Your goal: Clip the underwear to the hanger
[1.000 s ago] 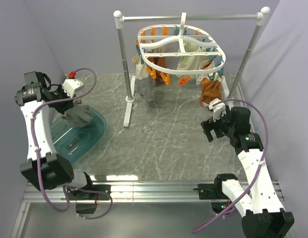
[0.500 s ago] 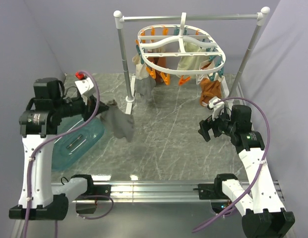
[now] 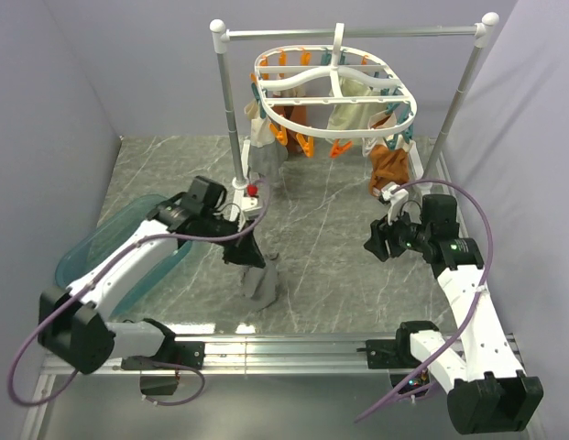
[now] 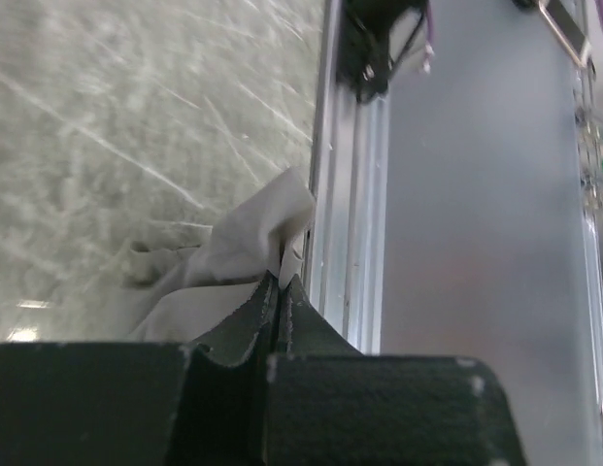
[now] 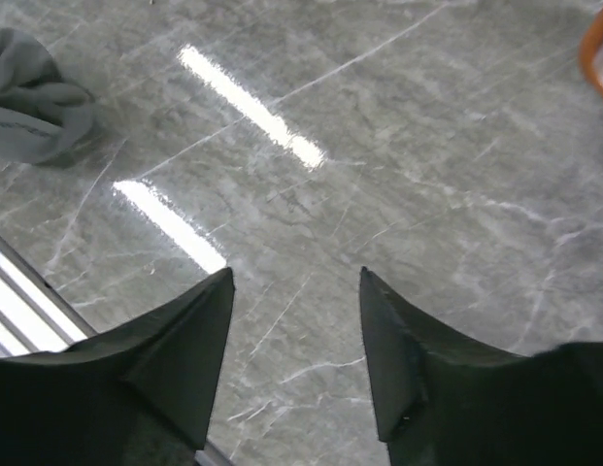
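The grey underwear (image 3: 257, 280) hangs from my left gripper (image 3: 248, 259) and bunches on the marble near the table's front edge. The left gripper is shut on it; in the left wrist view the closed fingertips (image 4: 281, 284) pinch the pale cloth (image 4: 223, 262). The white oval hanger (image 3: 334, 92) with orange and teal pegs hangs from the rail at the back, far from the left gripper. My right gripper (image 3: 375, 243) is open and empty over the marble at the right. In the right wrist view its gripper (image 5: 296, 277) points at bare marble, with the underwear (image 5: 34, 97) at the far left.
A teal tray (image 3: 128, 252) lies at the left under the left arm. The white rail stand (image 3: 236, 197) with ball-capped posts holds the hanger. A brown-orange garment (image 3: 389, 165) and cream cloths (image 3: 261, 137) are clipped on it. The aluminium rail (image 4: 350, 233) runs along the front edge.
My left arm has swung from the teal tray to the right and forward, carrying the underwear down to the marble near the front edge. The right gripper has shifted slightly left.
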Available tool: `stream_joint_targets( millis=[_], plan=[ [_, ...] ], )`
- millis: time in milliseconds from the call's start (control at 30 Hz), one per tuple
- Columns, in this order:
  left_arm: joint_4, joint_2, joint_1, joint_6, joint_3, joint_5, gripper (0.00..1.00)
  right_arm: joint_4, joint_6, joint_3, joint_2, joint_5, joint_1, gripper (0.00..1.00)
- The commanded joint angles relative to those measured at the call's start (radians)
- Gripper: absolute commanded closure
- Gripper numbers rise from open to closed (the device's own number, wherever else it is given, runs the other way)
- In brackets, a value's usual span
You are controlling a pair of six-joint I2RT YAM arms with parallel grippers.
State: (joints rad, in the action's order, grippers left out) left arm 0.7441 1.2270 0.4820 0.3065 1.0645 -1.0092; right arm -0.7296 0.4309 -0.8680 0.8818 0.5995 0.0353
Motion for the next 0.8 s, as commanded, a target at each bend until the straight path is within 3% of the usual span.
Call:
stream_joint_targets(
  millis=[0, 100, 200, 400, 533, 633, 767],
  plan=[
    [0.006, 0.067, 0.047, 0.162, 0.058, -0.080, 1.00, -0.004, -0.043, 0.014, 0.016, 0.029, 0.005, 0.40],
    [0.113, 0.129, 0.108, 0.250, 0.153, -0.144, 1.00, -0.004, -0.054, 0.018, 0.017, 0.023, 0.005, 0.46],
    [0.132, 0.140, 0.167, 0.247, 0.213, -0.190, 1.00, 0.004, -0.060, 0.020, 0.019, 0.019, 0.005, 0.49],
    [-0.124, 0.104, 0.179, -0.009, 0.146, -0.244, 1.00, 0.021, -0.070, 0.024, 0.049, 0.025, 0.005, 0.52],
    [-0.100, 0.189, 0.176, 0.057, 0.095, -0.155, 0.98, 0.035, -0.080, 0.018, 0.097, 0.019, 0.005, 0.54],
    [0.007, 0.297, 0.155, 0.215, 0.088, -0.090, 0.95, 0.038, -0.086, 0.009, 0.127, 0.019, 0.006, 0.56],
    [0.055, 0.411, 0.049, 0.354, 0.098, -0.011, 0.89, 0.041, -0.090, 0.004, 0.158, 0.013, 0.006, 0.60]
  ],
)
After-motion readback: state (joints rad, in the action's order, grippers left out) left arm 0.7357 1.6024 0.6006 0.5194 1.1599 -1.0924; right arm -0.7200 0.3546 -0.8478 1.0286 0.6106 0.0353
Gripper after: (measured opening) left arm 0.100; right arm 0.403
